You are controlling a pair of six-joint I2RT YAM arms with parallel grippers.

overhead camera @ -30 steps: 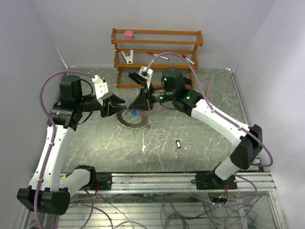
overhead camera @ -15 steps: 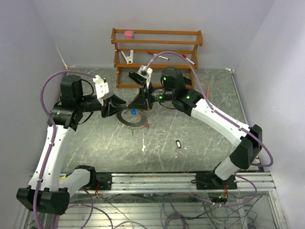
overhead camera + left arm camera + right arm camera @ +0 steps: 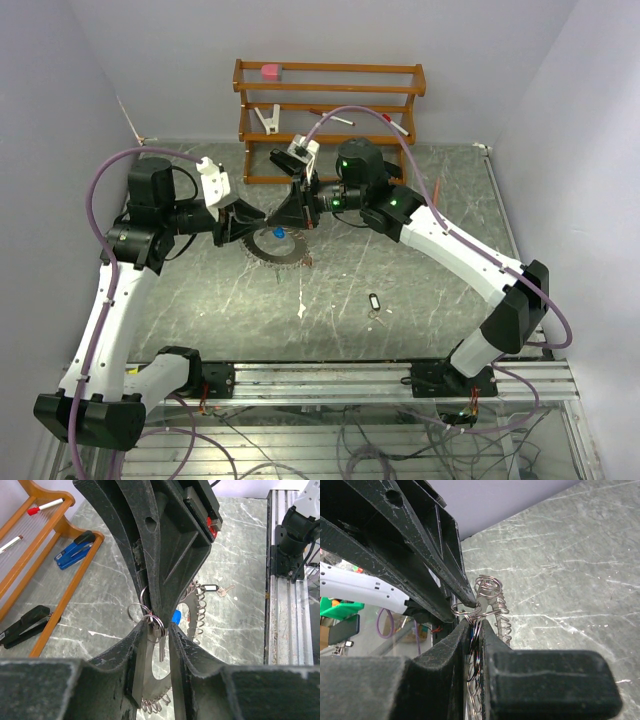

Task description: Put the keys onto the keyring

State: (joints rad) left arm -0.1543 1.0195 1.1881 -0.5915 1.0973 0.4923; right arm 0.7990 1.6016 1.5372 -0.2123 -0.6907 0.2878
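Observation:
The keyring, a big toothed silvery ring with wire loops on its rim, hangs tilted above the table. My right gripper is shut on its rim. My left gripper faces it tip to tip. A silvery key hangs on its small split ring between the left pads, and the ring touches both. Its blue tag shows just behind, and again from above. A second key with a black tag lies on the table to the right.
A wooden rack stands at the back with red-capped pens. A blue stapler and a black stapler lie beside it. The metal rail runs along the near edge.
My left jaws have narrowed around the key. The blue tag and the ring have shifted slightly up and left. The right arm has barely moved.

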